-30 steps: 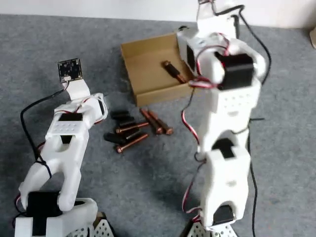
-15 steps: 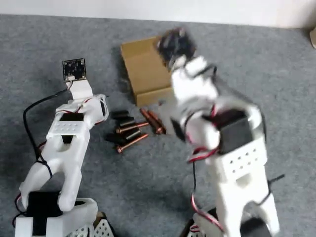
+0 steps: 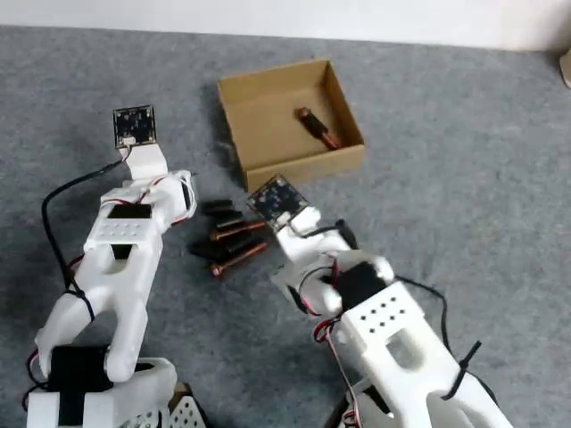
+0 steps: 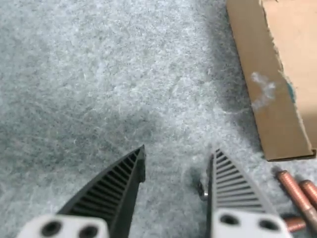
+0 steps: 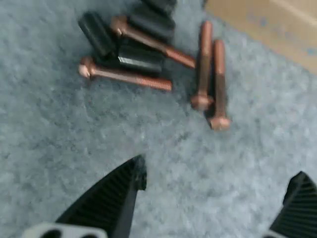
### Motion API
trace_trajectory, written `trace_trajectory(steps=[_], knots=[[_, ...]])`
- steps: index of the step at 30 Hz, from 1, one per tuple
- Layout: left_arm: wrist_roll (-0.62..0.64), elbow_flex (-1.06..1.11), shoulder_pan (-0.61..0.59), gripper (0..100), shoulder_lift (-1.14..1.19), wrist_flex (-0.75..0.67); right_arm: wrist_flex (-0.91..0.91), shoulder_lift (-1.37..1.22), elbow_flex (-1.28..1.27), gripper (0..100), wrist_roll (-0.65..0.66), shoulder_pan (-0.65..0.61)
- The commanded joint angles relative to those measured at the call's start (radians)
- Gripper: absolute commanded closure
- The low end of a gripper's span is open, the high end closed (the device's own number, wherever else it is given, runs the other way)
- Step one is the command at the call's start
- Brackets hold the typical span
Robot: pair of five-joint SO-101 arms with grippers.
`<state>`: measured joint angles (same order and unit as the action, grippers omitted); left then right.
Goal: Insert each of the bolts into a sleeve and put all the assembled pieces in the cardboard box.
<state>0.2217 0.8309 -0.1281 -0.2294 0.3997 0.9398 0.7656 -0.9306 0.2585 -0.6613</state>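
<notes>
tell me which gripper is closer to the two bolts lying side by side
Right. The right gripper hangs open just short of the bolt pair; the left gripper, also open, sits farther off to their side.

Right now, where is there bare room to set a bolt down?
Bare mat right of the box, and the box's own floor beside the one piece. Crowded: the bolt pile by the box's near wall.

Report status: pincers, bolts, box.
Left pincer open, empty, over grey carpet. Right pincer open, empty, above loose copper-coloured metal bolts and black sleeves. One assembled piece in brown cardboard box. Nothing blocking the pile.
</notes>
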Motion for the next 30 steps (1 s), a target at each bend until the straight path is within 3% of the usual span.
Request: trace_trajectory(steps=[1,12,17,30], knots=[[-0.014,-0.048,0.027,80,-0.007,0.005,-0.107,0.012,-0.001,60.6,0.017,-0.061],[-0.014,-0.048,0.028,80,-0.007,0.005,-0.272,-0.453,0.148,60.6,0.014,-0.056],[-0.014,-0.048,0.028,80,-0.007,0.005,-0.351,-0.642,0.272,60.6,0.015,0.002],[-0.011,-0.05,0.03,80,-0.008,0.006,-0.443,-0.94,0.401,60.6,0.015,0.114]])
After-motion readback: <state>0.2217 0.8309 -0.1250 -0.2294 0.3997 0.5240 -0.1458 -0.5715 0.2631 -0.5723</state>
